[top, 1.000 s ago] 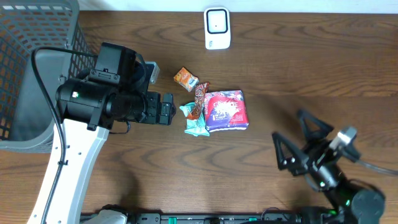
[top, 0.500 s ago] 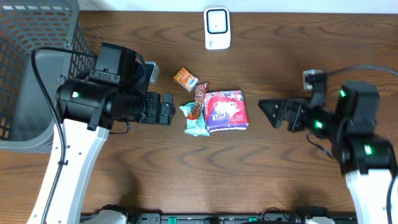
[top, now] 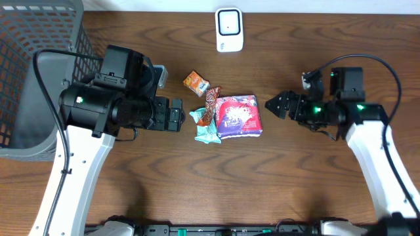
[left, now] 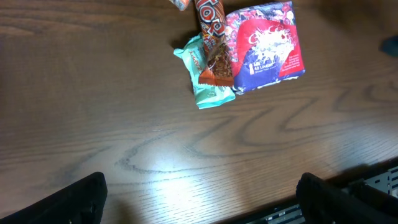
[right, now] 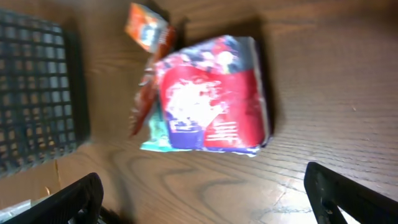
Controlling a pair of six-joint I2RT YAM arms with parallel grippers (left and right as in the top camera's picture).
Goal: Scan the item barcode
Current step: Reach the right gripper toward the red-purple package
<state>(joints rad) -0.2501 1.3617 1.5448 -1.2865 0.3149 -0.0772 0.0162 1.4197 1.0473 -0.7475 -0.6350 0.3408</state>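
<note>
Dark, wood-grain tabletop (top: 295, 59). A glossy red-and-purple packet (top: 239, 117) lies flat in front of the white scanner (top: 229, 29), well apart from it. Left gripper (top: 178, 115) and right gripper (top: 272, 105): jaws gape wide, holding nothing.

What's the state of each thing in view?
red packet: flat on table, ungripped
teal packet: flat on table, ungripped
brown bar: lying across teal packet
orange packet: flat on table, ungripped
scanner: on table, untouched
left gripper: open, empty
right gripper: open, empty, beside red packet
</note>
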